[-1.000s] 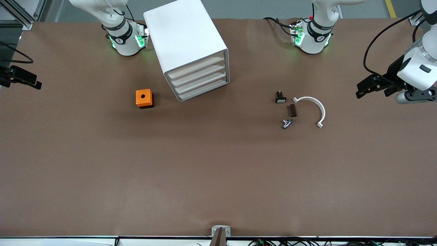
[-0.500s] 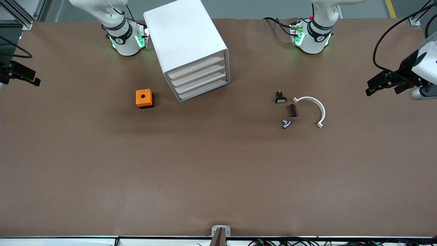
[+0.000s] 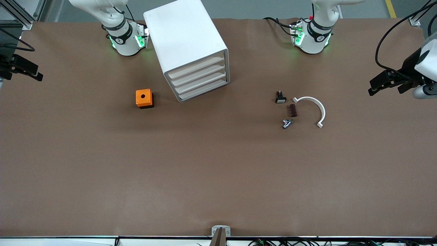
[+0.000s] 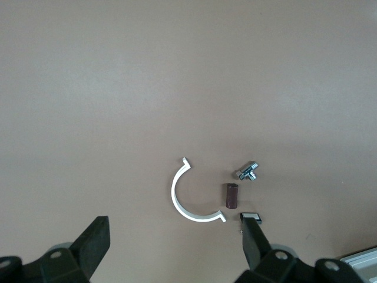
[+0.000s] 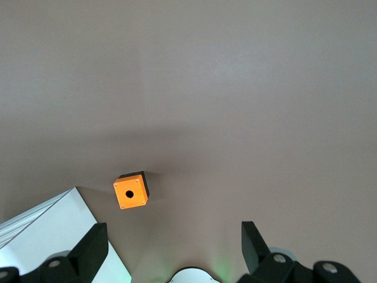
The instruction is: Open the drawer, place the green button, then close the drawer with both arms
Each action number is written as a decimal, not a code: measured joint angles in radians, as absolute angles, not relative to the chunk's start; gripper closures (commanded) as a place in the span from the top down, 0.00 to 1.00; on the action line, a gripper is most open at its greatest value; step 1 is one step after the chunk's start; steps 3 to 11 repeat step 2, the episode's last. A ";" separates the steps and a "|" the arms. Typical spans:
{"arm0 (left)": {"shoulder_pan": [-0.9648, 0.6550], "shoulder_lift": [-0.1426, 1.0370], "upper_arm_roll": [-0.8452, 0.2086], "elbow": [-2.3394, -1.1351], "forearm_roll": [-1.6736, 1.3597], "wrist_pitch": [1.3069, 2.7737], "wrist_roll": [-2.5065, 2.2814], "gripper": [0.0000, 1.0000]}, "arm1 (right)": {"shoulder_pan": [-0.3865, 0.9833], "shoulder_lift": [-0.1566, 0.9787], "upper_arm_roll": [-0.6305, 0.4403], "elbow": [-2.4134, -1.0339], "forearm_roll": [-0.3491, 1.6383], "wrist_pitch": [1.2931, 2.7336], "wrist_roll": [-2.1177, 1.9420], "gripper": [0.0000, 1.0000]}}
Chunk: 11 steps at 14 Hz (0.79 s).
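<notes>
Drawer (image 3: 203,91): lowermost of the cabinet (image 3: 186,44), shut; rigid, likely slides lightly; hook its front lip.
Button (image 3: 287,123): tabletop (image 3: 218,171), beside brown block (image 3: 292,110); tiny, hard, slippery; pinch the boxy body.
Left claw (image 4: 177,247): wide, empty, over the tabletop's left-arm end.
Right claw (image 5: 171,247): wide, empty, over the other end.

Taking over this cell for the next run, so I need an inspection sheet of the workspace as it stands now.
Surface: brown table, flat.
Job's things: cabinet, all four drawers shut, lowermost drawer too; green-capped button nothing seen.
Clutter: orange box; white-capped black button, brown block, metal fitting, white half-ring grouped toward the left arm's end.
Grippers: left claw open, empty, raised at the table's end; right claw open, empty, at its end.
Cables: black leads by the left arm's base.
Surroundings: grey floor.
</notes>
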<state>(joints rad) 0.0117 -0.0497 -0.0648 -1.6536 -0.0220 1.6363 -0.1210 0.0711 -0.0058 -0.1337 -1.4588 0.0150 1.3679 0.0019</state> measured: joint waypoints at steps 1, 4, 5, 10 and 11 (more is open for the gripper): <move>0.011 -0.050 -0.065 -1.653 -0.022 1.636 -0.120 0.99 | 0.071 -0.006 -0.134 -1.461 0.015 1.367 0.002 1.00; 0.011 -0.050 -0.066 -1.653 -0.022 1.636 -0.120 0.99 | 0.072 -0.006 -0.134 -1.461 0.015 1.367 0.002 1.00; 0.011 -0.050 -0.066 -1.653 -0.022 1.636 -0.120 0.99 | 0.072 -0.006 -0.134 -1.461 0.015 1.367 0.002 1.00; 0.011 -0.050 -0.066 -1.653 -0.022 1.636 -0.120 0.99 | 0.072 -0.006 -0.134 -1.461 0.015 1.367 0.002 1.00; 0.011 -0.050 -0.066 -1.653 -0.022 1.636 -0.120 0.99 | 0.072 -0.006 -0.134 -1.461 0.015 1.367 0.002 1.00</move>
